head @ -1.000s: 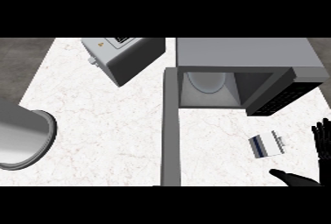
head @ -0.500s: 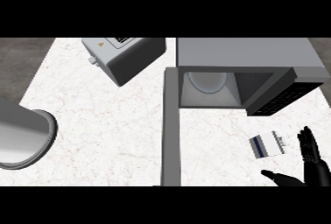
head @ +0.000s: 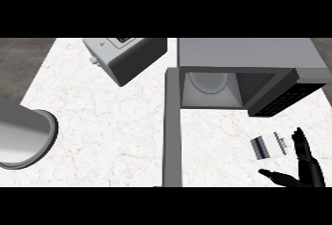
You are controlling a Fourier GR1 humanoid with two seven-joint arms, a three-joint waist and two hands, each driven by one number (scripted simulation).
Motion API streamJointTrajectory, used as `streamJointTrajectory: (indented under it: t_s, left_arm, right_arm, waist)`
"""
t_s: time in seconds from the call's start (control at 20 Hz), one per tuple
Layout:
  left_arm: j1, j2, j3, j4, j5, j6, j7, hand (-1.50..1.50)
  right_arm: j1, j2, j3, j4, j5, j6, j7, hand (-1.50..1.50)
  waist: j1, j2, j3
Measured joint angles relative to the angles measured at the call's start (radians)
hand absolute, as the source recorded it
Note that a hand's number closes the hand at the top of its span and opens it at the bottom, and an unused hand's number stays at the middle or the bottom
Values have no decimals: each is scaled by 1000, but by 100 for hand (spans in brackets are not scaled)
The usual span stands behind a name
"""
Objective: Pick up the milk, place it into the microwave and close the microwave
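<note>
The milk [head: 268,145] is a small white carton with a dark blue stripe, lying on the marble counter in front of the microwave. The grey microwave [head: 246,74] stands at the back right with its cavity open and a white turntable plate [head: 209,82] inside. Its door [head: 171,127] swings out toward me as a long grey slab. My right hand [head: 304,169] comes in at the lower right, open, fingers straight just right of the carton and thumb spread below it. It does not hold the carton. My left hand is out of sight.
A grey toaster [head: 123,55] sits tilted at the back left of the counter [head: 103,123]. A large metal pot [head: 23,138] lies at the left edge. The microwave's dark control panel [head: 285,94] faces the milk.
My right hand has moved left toward the milk, with its fingers now beside the carton and its thumb under it.
</note>
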Motion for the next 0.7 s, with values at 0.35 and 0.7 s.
streamJointTrajectory:
  t_s: [0.35, 0.7]
  left_arm:
    - [-2, 11, 35, -2, 48, -21, 19, -150]
    - [-16, 3, 30, 25, 45, -50, 33, -150]
  right_arm:
    - [-122, -18, -28, 232, -3, 2, -85, -150]
    - [-176, -32, -35, 324, -10, 49, -110, 150]
  waist:
    - [6, 2, 1]
    - [8, 4, -1]
